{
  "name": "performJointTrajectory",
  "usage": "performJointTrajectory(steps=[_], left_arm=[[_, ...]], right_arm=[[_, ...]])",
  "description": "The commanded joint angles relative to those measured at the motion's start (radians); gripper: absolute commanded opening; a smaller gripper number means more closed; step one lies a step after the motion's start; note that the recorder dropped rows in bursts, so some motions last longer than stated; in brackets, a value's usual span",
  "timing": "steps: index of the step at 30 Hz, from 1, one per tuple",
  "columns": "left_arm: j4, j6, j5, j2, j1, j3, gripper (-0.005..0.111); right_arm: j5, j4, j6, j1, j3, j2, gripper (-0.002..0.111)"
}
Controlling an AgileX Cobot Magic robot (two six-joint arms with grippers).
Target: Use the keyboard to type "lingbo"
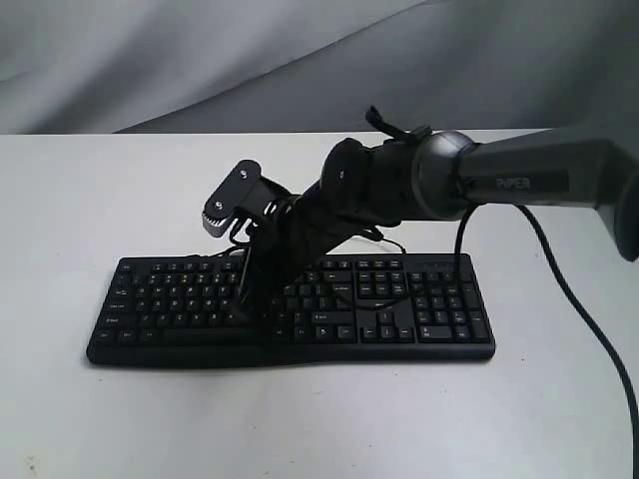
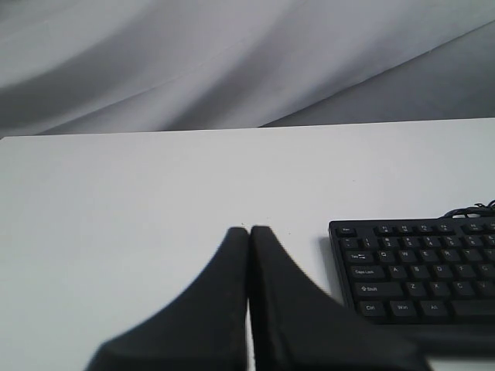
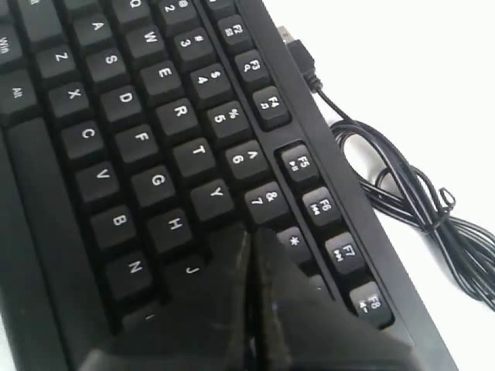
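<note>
The wide black keyboard (image 1: 399, 309) with white legends lies across the middle of the white table (image 1: 100, 200). My right gripper (image 1: 243, 302) reaches over from the right and points down at the keyboard's left-middle keys. In the right wrist view the right gripper (image 3: 249, 232) is shut, its tips low over the keyboard (image 3: 139, 139) between Y, J and the 7 and 8 keys, hiding the key beneath. Whether they press it I cannot tell. My left gripper (image 2: 249, 229) is shut on nothing above bare table, left of the keyboard (image 2: 418, 270)'s Esc corner.
The keyboard's thin black cable (image 3: 402, 185) lies coiled on the table behind the function row. A grey cloth backdrop (image 1: 200, 60) hangs behind the table. The right arm's own black cable (image 1: 589, 319) trails off to the right.
</note>
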Motion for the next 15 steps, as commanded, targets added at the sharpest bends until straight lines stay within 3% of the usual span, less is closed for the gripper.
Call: performJointTrajectory(steps=[1, 15], left_arm=[[-0.008, -0.004, -0.005, -0.003, 0.002, 0.004, 0.001], [-0.008, -0.004, -0.005, -0.003, 0.002, 0.004, 0.001]], right_arm=[[0.025, 0.01, -0.019, 0.025, -0.005, -0.007, 0.0], [0.05, 0.025, -0.051, 0.062, -0.005, -0.007, 0.0]])
